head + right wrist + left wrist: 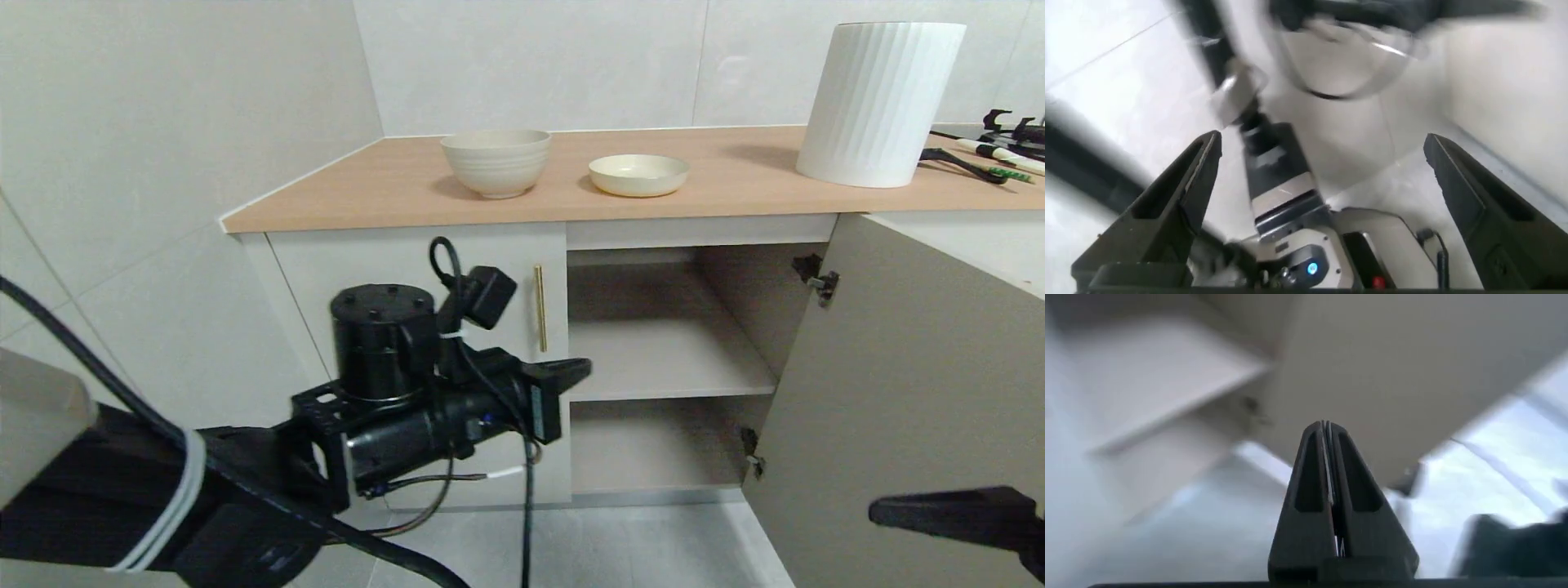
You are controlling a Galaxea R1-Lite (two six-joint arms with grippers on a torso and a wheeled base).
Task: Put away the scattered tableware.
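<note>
Left wrist view has the left gripper (1327,498) pinched shut on nothing; the right gripper (1321,143) gapes wide, holding nothing; bowl (495,162) and dish (638,174) sit on the counter (367,196) above the open cupboard (653,359); neither, I judge, is put away yet.

utensils (963,163) partly beyond right edge
</note>
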